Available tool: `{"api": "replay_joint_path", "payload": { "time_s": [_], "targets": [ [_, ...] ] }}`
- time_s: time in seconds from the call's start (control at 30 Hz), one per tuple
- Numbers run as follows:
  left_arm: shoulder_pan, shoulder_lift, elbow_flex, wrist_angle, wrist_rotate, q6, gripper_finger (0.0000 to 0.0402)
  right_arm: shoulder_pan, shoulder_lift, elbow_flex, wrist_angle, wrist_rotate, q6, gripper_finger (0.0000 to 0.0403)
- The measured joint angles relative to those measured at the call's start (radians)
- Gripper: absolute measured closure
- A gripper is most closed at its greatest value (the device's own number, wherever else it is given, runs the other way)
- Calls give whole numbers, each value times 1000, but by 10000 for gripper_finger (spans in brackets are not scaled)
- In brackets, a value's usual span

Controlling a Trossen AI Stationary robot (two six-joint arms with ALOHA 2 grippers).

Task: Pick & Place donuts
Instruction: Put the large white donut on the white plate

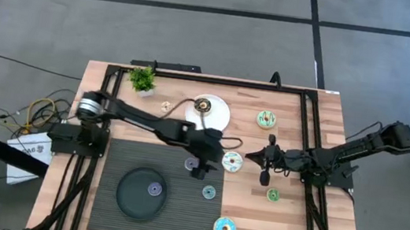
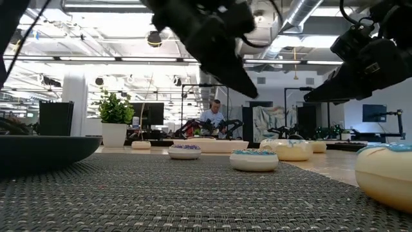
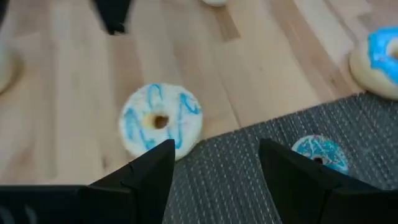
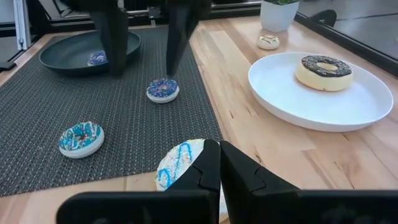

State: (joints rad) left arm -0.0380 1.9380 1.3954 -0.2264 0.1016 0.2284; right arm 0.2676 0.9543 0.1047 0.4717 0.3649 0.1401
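both claws hover by the white donut: left gripper wide, right gripper closed, empty.

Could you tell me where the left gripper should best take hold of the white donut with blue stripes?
Across its outer rim, coming straight down. The white donut lies flat, just its rim at the mat's edge, with bare wood beside it. The open left gripper hangs just short of it, its fingers parted about as wide as the ring.

Both arms are dark, nearly black, built of slim jointed links. The left arm has a shiny silver cylinder at the joint near its base, and the right arm is matte black throughout. Each gripper's fingers are flat, dark, wedge-shaped blades.
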Motion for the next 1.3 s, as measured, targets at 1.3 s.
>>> {"api": "replay_joint_path", "payload": {
  "time_s": [1.3],
  "targets": [
    [30, 436, 505, -344, -24, 262, 173, 0, 0, -1, -65, 0, 20, 402]
  ]
}}
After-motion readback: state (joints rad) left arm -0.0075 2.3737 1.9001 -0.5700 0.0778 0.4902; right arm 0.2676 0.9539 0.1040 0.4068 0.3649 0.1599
